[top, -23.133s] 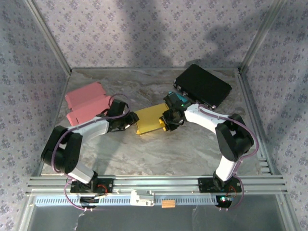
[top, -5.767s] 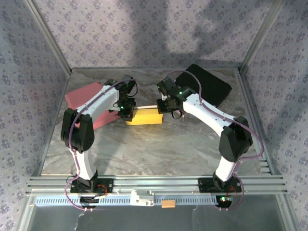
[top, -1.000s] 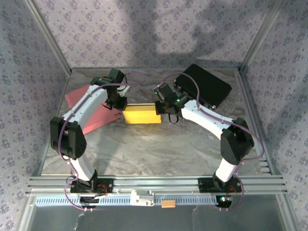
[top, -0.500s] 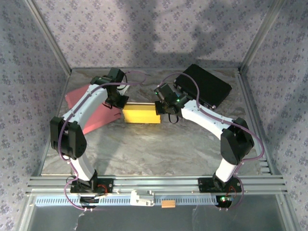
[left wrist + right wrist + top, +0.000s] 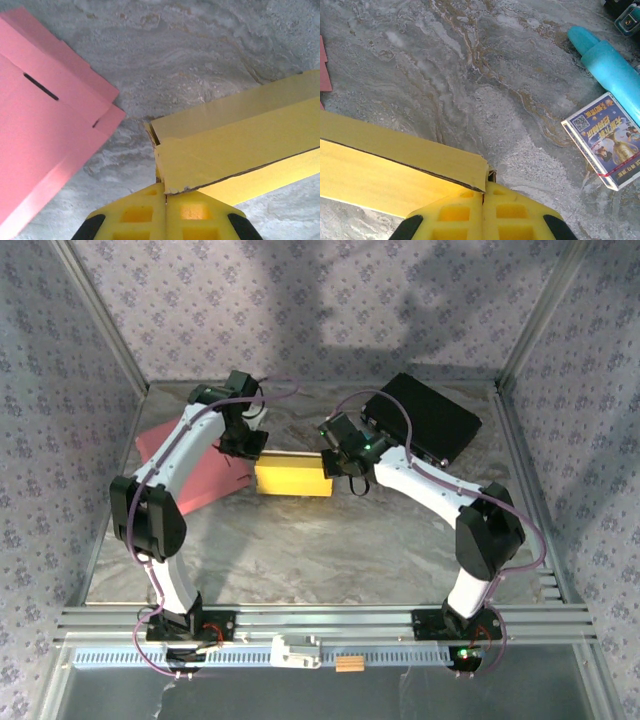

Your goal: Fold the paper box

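While the marble table (image 5: 330, 540) has room around it, the yellow paper box (image 5: 292, 478) lies near its middle. A flat pink carton blank (image 5: 40, 125) sits just beside it on the left, and the black case (image 5: 425, 420) is apart at the far right. The left gripper (image 5: 165, 192) sits at the box's left end and the right gripper (image 5: 483, 192) at its right end. Each has its fingers pressed together, with a card corner meeting the seam. I cannot tell whether a flap is actually caught. An uneven pull or twist could tear the thin card or crease it off its score. A loosely held flap could spring open, and a push leftward would ride the box onto the pink blank.
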`<act>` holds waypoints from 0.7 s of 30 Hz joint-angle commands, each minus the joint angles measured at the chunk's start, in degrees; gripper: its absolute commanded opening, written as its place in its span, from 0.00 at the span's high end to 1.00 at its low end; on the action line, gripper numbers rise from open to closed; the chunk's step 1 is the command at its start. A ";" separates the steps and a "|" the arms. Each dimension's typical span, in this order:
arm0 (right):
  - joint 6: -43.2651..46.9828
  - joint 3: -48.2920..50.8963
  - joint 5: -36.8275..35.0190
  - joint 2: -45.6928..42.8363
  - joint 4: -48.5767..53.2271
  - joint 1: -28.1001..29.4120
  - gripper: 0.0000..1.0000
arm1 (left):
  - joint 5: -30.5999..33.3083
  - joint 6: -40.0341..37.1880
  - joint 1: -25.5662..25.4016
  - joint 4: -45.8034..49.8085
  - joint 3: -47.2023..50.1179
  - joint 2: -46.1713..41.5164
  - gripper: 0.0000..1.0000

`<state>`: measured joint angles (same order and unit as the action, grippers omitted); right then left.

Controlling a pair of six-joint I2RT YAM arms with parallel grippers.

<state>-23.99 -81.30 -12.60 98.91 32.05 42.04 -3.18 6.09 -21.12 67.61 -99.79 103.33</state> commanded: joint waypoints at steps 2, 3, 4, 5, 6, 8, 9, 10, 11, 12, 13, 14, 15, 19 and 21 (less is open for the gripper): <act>-0.09 -1.44 -0.07 2.41 4.68 1.24 1.00 | -5.60 3.51 -0.23 5.63 -2.78 1.00 1.00; 0.06 -1.89 -0.08 2.62 4.90 1.20 1.00 | -5.86 3.73 -0.22 6.16 -2.87 1.08 1.00; 0.10 -2.25 -0.06 2.75 5.01 1.20 1.00 | -5.99 3.95 -0.23 6.66 -3.12 1.17 1.00; 0.17 -2.60 -0.12 2.96 5.04 1.36 1.00 | -6.20 4.18 -0.21 7.18 -3.47 1.30 1.00; 0.20 -2.87 -0.22 3.12 5.15 1.48 1.00 | -6.43 4.49 -0.23 7.75 -3.78 1.50 1.00; 0.18 -3.15 -0.19 3.49 5.25 1.55 1.00 | -6.85 4.71 -0.24 8.86 -4.57 2.08 1.00; 0.22 -3.29 -0.23 3.63 5.35 1.64 1.00 | -7.05 4.88 -0.23 9.47 -4.88 2.33 1.00; 0.08 -3.43 -0.23 3.82 5.61 1.72 1.00 | -7.09 5.12 -0.23 9.92 -5.16 2.63 1.00; 0.13 -3.60 -0.23 3.91 5.65 1.77 1.00 | -7.29 5.21 -0.23 10.36 -5.40 2.89 1.00; 0.13 -3.69 -0.42 4.07 5.74 1.87 1.00 | -7.60 5.33 -0.23 10.83 -5.85 3.17 1.00; 0.08 -3.82 -0.53 4.17 6.02 1.92 1.00 | -7.61 5.62 -0.23 11.23 -6.20 3.30 1.00; 0.00 -4.03 -0.73 4.40 6.32 1.99 1.00 | -7.63 5.94 -0.17 11.67 -6.69 3.60 1.00; -0.01 -4.22 -0.84 4.44 6.43 2.03 1.00 | -7.87 6.08 -0.18 12.19 -7.21 3.91 1.00; -0.43 -4.72 -1.18 4.46 6.44 2.08 1.00 | -9.28 6.80 -0.23 14.26 -9.10 5.20 1.00; -0.78 -5.41 -1.53 4.74 6.75 2.25 1.00 | -9.59 7.13 -0.23 14.69 -9.46 5.30 1.00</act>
<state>-24.05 -85.25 -15.64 101.60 35.51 42.96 -7.55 12.27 -20.95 80.27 -107.22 107.72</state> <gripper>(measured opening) 0.060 0.063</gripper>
